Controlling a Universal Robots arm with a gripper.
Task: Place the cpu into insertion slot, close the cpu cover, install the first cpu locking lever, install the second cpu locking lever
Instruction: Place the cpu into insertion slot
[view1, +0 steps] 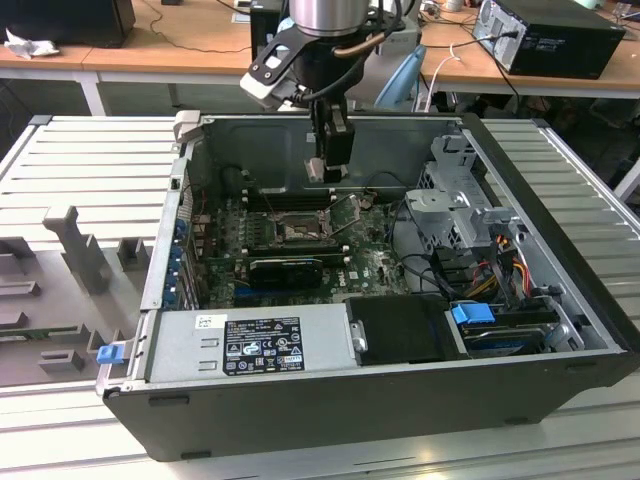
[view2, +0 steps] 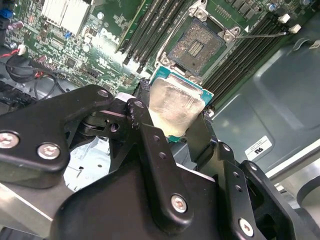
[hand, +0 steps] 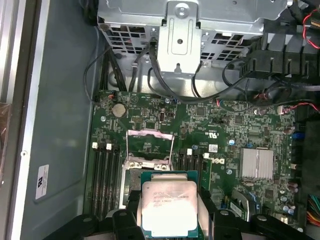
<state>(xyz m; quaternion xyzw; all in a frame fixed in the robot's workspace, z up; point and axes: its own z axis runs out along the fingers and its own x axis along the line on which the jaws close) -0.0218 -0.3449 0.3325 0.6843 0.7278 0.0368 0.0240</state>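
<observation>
- The tool is clamped on the cpu. Its two black fingers press on opposite edges of the chip.
- In the exterior view, the tool hangs inside the open computer case, near the case's far wall and above the green circuit board.
- The cpu is held in the air, clear of the board, with its pale metal face turned toward both wrist cameras.
- The insertion slot lies bare, with its dark contact field showing inside the silvery rim. Nothing sits in it.
- In the first wrist view, the cpu cover stands tipped up off the socket, so board shows through its cut-out centre.
- Long black memory slots run along both sides of the socket.
- A silvery finned heatsink sits on the board, well apart from the socket.
- The case rests on a grey ribbed desk.
</observation>
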